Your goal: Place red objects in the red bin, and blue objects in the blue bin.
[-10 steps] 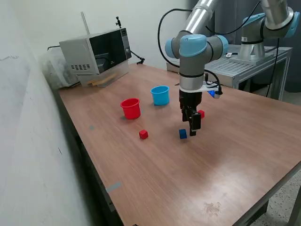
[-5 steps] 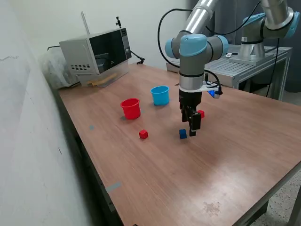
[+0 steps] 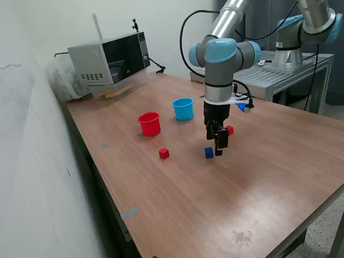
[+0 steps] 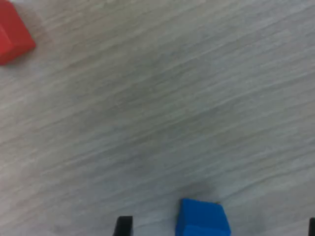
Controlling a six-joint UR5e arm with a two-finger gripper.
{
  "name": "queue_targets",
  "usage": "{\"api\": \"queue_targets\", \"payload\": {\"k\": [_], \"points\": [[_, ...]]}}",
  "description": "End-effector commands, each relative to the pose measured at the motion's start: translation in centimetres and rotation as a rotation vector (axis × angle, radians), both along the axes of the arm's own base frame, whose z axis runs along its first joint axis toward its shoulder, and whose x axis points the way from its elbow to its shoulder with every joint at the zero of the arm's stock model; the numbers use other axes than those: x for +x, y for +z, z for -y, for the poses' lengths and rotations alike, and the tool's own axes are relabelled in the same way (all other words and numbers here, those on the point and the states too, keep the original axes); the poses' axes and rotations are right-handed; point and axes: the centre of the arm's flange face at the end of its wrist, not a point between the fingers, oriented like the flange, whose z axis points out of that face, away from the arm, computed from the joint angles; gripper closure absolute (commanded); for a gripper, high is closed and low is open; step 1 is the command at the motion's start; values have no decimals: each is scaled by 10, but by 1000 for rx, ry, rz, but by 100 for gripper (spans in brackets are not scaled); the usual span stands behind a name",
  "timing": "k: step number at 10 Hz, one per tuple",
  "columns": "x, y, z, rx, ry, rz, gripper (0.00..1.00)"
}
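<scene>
While hanging low over the wooden counter, pointed straight down, the claw. Stood just to the exterior view's right of a blue cube, close beside it and not gripping it. In the wrist view, showed that same blue cube lying between two dark fingertips set wide apart, so open and empty. Beyond the claw, partly hidden by it, lay a red cube; apparently the same red cube at the edge of the wrist view. Farther toward the exterior view's left, well apart from the claw, rested another red cube on bare wood. Beyond that, stood upright the red cup, and just to its right and a little farther back the light blue cup, near each other but not touching. Behind the arm's wrist, peeked out something small and blue, too hidden to name for certain. At the far left corner of the counter, sat a grey microwave with a dark door. At the far right, beyond the counter, stood a metal stand carrying a second arm. Between the claw and either cup, only open wood.
</scene>
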Motion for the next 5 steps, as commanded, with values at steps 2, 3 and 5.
{"api": "queue_targets", "payload": {"k": [2, 3, 5], "points": [[-2, 2, -1, -6, -1, -29, 0], [-1, 0, 0, -5, 0, -28, 0], [-2, 0, -1, -6, -1, -42, 0]]}}
